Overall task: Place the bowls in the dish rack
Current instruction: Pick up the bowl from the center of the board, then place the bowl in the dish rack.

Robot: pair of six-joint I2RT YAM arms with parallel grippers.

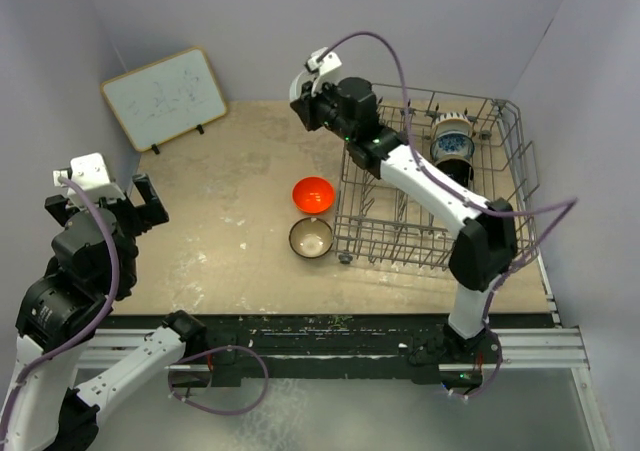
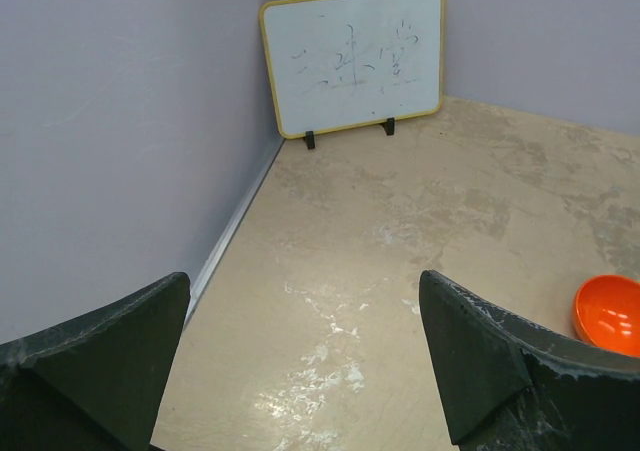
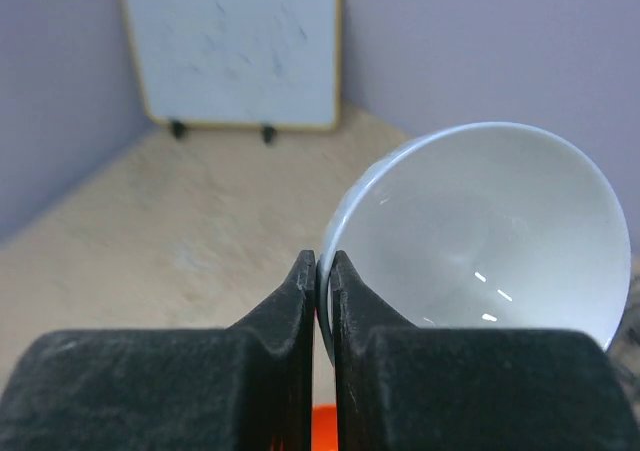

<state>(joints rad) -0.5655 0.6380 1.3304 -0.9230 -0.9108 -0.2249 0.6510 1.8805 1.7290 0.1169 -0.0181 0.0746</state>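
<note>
White bowl (image 3: 480,241): lower part hidden behind right jaws in right wrist view; from top view, covered by wrist housing. Orange bowl (image 2: 610,314): cut by right edge in left wrist view; only blurred sliver under jaws in right wrist view. Whiteboard (image 2: 352,56): scribbles too faint to read. Dish rack (image 1: 510,161): middle crossed by right arm (image 1: 440,196), contents behind it unclear.

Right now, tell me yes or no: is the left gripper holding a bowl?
No. The left gripper stands wide open over the table, nothing between its fingers; the orange bowl lies apart from it.
</note>
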